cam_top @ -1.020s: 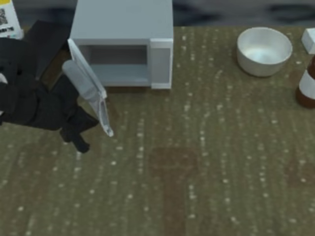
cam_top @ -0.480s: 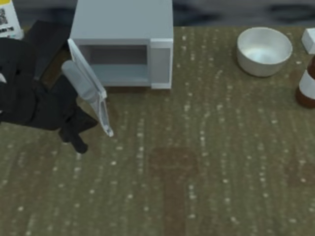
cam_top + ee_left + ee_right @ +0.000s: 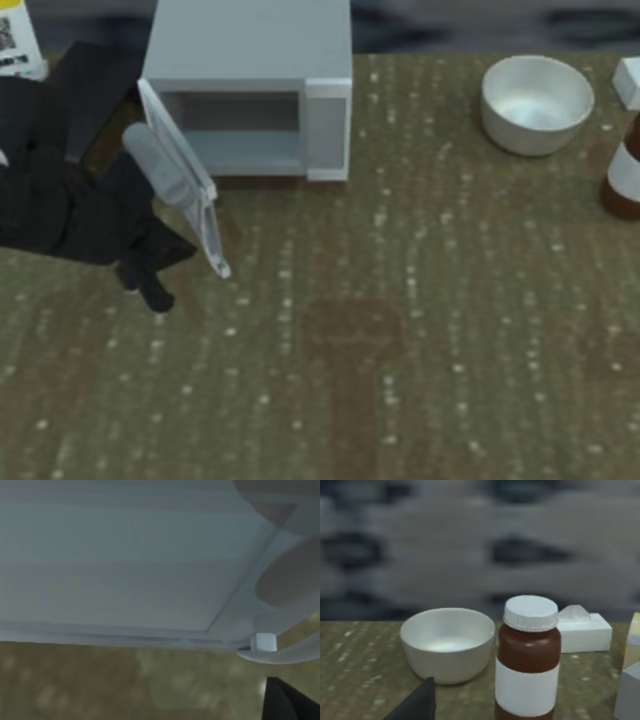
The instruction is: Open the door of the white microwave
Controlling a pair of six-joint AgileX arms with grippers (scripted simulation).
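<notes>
At the far left of the table (image 3: 420,380), the white microwave (image 3: 250,45) sits with its front facing the near side, its long axis running left to right. The door (image 3: 185,185) stands swung well open, hinged at the left front corner; it runs out diagonally toward the near side and a little to the right, its free edge ending over the tabletop. It is a white-framed panel with a grey see-through window, and the open cavity shows behind it, with the narrow grey control panel (image 3: 328,130) on the right of the front. The left gripper (image 3: 150,275) is on the outer, left side of the door near its free end; whether its fingers are apart or together cannot be told. The left wrist view shows the door filling most of the picture from close by. Right of the door the tabletop lies open, as far as a white bowl (image 3: 537,103) and a brown bottle (image 3: 625,175) by the right edge. The right arm's gripper is parked out of the top view.
</notes>
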